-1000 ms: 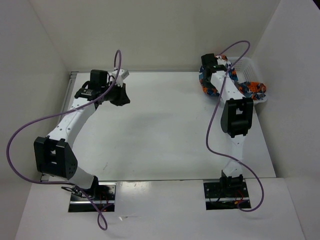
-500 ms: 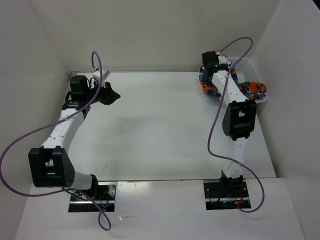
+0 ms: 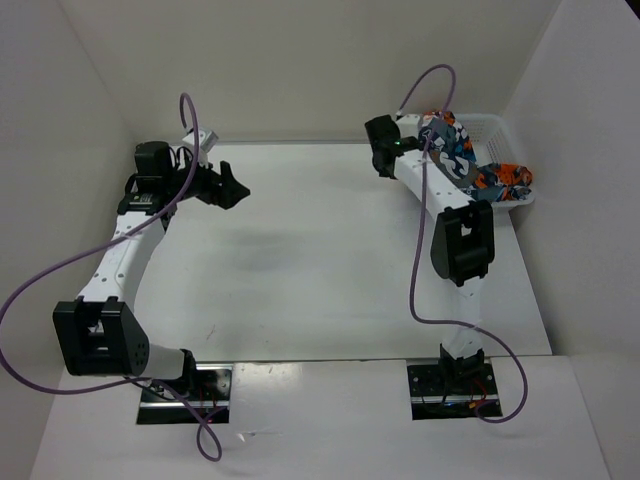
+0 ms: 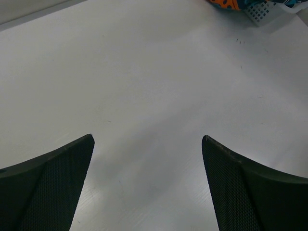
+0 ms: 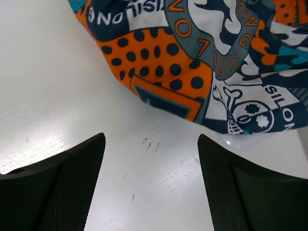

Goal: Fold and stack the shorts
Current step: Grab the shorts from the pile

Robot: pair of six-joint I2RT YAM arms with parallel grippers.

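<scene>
White surface (image 3: 320, 260): walled in by white panels, scuffed with small dark marks (image 5: 150, 143) just ahead of the right tool.

Two white-and-black arms: bolted at the near edge, each trailing a purple cable (image 3: 60, 270).

White mesh basket (image 3: 503, 128): far right corner of the surface, against the wall.

Shorts (image 3: 470, 165): heaped in and over the basket, spilling past its near-left rim toward the surface. Patchwork print of orange with dark dots, navy, teal, white and grey, plus a skull-and-bones motif. Legible writing, seen from the right wrist (image 5: 183, 62): "SILON" in white on navy, repeated on several patches; orange capitals running round a grey ring, only partly readable ("LONG", "XIS"). Whether a brand or mere pattern, cannot tell.

Right tool (image 3: 382, 160) (image 5: 150, 137): spread apart, nothing between the pads, just beside the hanging edge of the shorts, not touching the cloth.

Left tool (image 3: 232, 187) (image 4: 147, 139): spread wide, gripping nothing, above bare surface at far left, well apart from the shorts.
</scene>
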